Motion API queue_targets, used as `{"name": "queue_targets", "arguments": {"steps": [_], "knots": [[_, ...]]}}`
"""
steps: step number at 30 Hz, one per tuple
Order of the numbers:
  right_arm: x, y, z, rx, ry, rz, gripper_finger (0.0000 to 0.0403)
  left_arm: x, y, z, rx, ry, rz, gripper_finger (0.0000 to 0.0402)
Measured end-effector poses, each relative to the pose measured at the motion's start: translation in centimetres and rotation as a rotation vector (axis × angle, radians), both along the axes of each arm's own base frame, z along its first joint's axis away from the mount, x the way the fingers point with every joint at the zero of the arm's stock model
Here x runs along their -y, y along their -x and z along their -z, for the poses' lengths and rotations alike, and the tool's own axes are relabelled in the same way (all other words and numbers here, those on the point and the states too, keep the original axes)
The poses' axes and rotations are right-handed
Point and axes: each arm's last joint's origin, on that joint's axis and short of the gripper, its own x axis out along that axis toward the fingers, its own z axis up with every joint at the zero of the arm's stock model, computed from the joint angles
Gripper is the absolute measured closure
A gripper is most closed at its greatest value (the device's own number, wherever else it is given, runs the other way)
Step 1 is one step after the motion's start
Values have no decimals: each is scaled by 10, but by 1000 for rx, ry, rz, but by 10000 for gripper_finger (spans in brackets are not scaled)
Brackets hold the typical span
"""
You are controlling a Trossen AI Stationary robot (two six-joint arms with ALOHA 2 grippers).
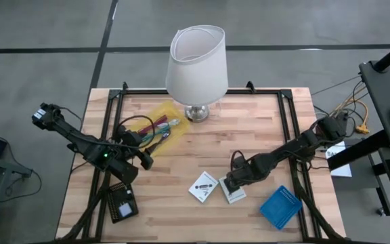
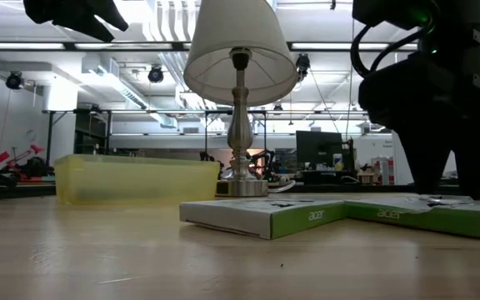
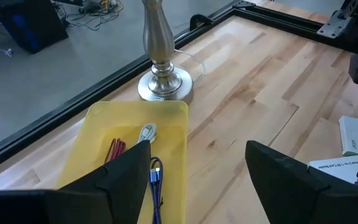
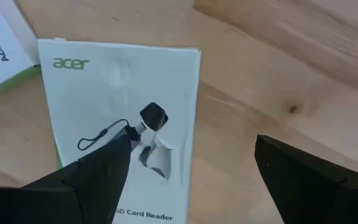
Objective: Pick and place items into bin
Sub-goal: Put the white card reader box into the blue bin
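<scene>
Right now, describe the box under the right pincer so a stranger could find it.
Start at the white lamp and come toward the table's near edge, where two flat white Acer boxes lie together. Take the box nearer the blue tray, under the open right pincer; its lid pictures a card reader.

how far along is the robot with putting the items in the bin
Partly done. The yellow bin already holds several cables. The right hand is open just above one white Acer box, apparently going for it, not gripping yet. A second white box lies beside it on the table, untouched. The left hand hangs open near the bin, holding nothing.
</scene>
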Motion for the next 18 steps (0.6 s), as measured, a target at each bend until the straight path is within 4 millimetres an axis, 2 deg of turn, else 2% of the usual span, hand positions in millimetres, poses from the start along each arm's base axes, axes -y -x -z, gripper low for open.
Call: {"name": "queue_targets", "arguments": {"steps": [18], "knots": [[-2,9,9,-34,-13,9,78,0,0,0,-14,-15,12,155]]}}
